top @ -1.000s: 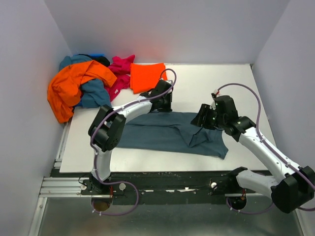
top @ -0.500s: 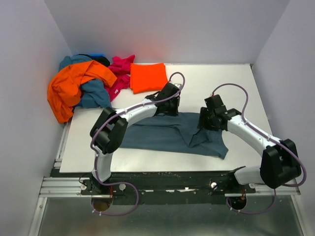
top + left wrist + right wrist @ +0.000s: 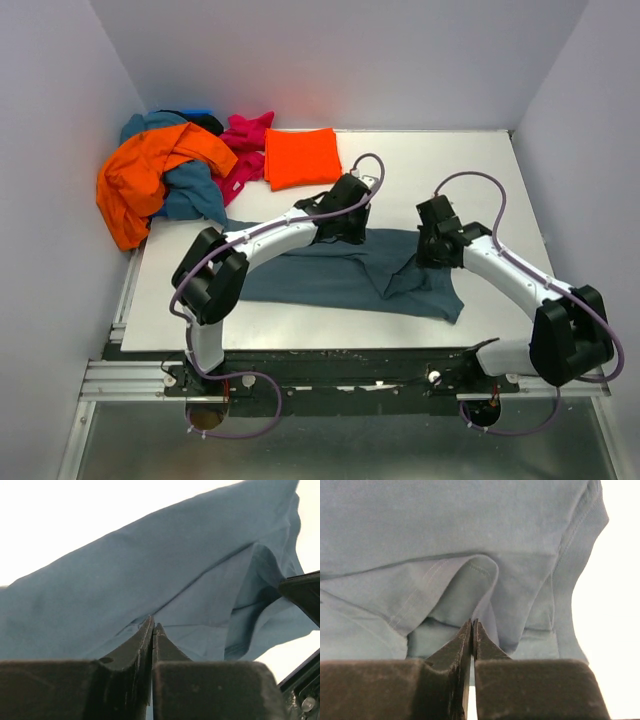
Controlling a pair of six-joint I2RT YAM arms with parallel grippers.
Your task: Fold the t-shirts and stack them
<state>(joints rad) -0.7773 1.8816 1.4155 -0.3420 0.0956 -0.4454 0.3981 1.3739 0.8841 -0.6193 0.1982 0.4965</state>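
A slate blue-grey t-shirt (image 3: 320, 275) lies spread across the near half of the table, its right part rumpled. My left gripper (image 3: 350, 230) is at the shirt's far edge. In the left wrist view its jaws (image 3: 153, 626) are pressed together with the tips above the cloth (image 3: 150, 575). My right gripper (image 3: 428, 250) is down on the shirt's right part. In the right wrist view its jaws (image 3: 472, 623) are closed on a raised fold (image 3: 470, 580). A folded orange-red t-shirt (image 3: 300, 157) lies flat at the back.
More t-shirts are heaped at the back left corner: orange (image 3: 150, 175), teal (image 3: 195, 192), magenta (image 3: 242, 150) and a bit of blue (image 3: 197, 113). White walls close in both sides. The bare white table (image 3: 450, 165) runs back to the right.
My right gripper shifted slightly right, came down on the shirt's right part and closed. My left gripper slid right along the shirt's far edge.
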